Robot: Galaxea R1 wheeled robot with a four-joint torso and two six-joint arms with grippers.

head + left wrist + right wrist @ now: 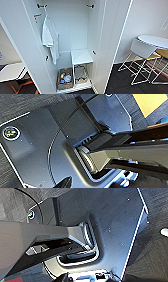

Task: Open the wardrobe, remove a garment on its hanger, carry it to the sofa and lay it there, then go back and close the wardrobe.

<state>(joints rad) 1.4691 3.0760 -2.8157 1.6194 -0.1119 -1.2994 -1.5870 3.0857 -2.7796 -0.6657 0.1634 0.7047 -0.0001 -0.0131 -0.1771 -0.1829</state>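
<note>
You are facing the wardrobe [75, 37] with both doors swung wide. Inside, a white T-shirt [50, 40] hangs from a black hook [40, 5] at about eleven o'clock; a second hook [90, 6] at one o'clock is bare. Low at six o'clock sit a white shelf box [81, 57] and a basket [65, 78] of small items. At three o'clock, a white round table [155, 41] and a white chair [142, 53] stand on dark carpet. From your wrist views you cannot tell how either gripper's fingers stand.
</note>
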